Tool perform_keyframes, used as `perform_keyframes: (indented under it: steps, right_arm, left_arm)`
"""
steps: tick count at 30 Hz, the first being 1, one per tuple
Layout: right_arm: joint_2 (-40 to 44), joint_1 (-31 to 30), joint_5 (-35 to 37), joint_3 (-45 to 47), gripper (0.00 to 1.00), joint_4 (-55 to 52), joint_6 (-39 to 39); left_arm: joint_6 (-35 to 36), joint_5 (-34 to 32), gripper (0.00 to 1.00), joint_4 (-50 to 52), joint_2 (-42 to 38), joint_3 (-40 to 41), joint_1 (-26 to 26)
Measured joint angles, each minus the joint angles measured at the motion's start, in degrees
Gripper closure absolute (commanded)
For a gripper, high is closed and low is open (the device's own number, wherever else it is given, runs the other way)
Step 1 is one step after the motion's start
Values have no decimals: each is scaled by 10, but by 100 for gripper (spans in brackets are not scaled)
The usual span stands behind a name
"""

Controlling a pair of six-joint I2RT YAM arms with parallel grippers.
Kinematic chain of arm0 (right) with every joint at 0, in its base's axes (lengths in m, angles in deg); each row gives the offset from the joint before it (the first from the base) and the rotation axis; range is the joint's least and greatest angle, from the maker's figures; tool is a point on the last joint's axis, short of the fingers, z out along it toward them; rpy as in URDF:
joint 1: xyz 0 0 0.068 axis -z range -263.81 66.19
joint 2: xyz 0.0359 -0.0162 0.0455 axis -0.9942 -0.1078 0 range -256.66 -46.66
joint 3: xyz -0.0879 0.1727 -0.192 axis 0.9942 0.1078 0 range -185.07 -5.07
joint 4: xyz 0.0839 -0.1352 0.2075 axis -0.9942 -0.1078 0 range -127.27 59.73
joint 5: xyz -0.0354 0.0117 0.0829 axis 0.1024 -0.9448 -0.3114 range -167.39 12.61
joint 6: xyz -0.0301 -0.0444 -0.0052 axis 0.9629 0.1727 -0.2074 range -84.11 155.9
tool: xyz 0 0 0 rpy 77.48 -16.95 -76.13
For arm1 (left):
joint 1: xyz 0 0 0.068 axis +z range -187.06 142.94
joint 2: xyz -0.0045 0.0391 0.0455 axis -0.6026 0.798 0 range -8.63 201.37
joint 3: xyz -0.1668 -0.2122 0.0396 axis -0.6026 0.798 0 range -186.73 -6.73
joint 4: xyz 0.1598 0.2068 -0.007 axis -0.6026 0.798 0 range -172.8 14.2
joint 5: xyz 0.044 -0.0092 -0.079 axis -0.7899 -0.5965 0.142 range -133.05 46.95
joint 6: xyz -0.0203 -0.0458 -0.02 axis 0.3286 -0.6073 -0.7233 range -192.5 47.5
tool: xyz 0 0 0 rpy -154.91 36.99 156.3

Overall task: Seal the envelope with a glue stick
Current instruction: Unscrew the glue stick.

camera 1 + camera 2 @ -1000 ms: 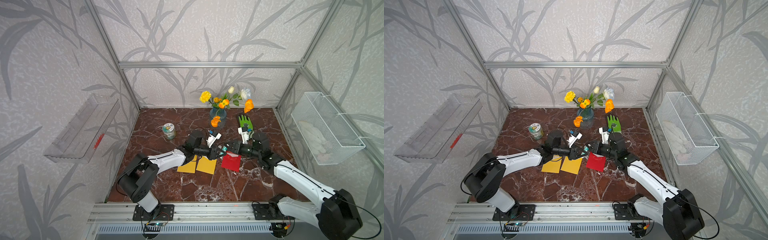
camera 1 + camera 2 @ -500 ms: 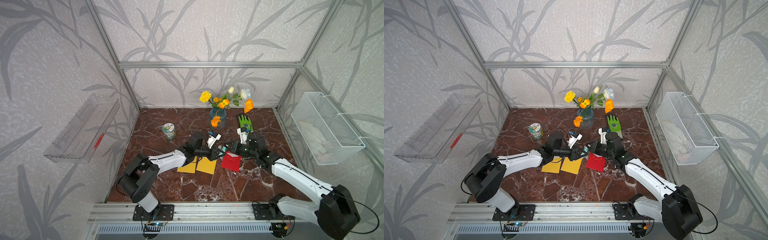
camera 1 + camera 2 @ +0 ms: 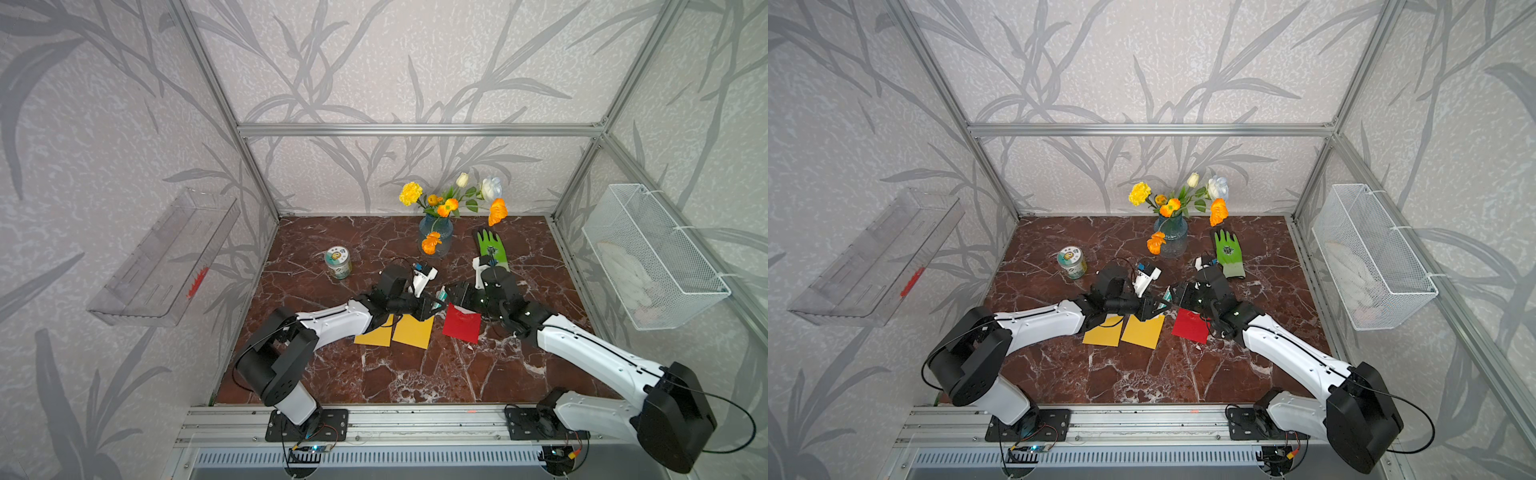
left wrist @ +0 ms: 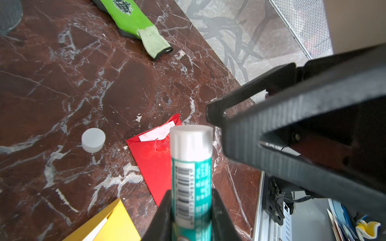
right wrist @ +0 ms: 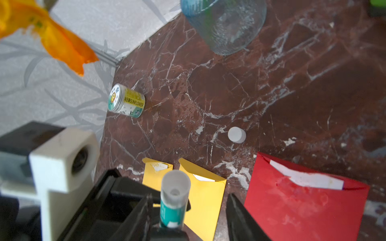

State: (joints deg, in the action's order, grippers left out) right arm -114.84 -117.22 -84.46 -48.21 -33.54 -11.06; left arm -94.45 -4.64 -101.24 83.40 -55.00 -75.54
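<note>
The glue stick (image 4: 191,167), a teal-labelled tube with a translucent white end, is held above the table between both arms (image 3: 440,297) (image 3: 1166,296). My left gripper (image 4: 191,192) is shut on its labelled body. My right gripper (image 5: 189,196) is open, its fingers standing apart just to the right of the stick's white end (image 5: 175,187). A loose white cap (image 4: 93,139) (image 5: 236,134) lies on the marble. A red envelope (image 3: 462,325) (image 5: 302,200) lies below the grippers, flap open with a white strip showing. Two yellow envelopes (image 3: 413,330) (image 3: 374,334) lie to its left.
A blue vase of flowers (image 3: 435,232) and a green glove (image 3: 492,249) sit behind the grippers. A small labelled jar (image 3: 337,262) stands at the back left. A wire basket (image 3: 652,257) hangs on the right wall and a clear shelf (image 3: 166,257) on the left wall.
My right gripper, shut on the glue stick's white end before, has opened. Both arms have stayed almost where they were.
</note>
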Motion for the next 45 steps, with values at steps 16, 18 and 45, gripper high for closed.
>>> perform_keyframes:
  steps: [16, 18, 45]
  right_arm:
    - [30, 98, -291, 62, 52, 160, 16]
    - [26, 101, -304, 62, 54, 170, 14]
    - [-7, 103, -331, 65, 90, 210, -16]
  left_arm:
    - [-45, 158, 97, -52, -3, 0, 7]
    - [-49, 161, 97, -61, -6, 0, 7]
    - [-50, 170, 97, -81, -7, 3, 6]
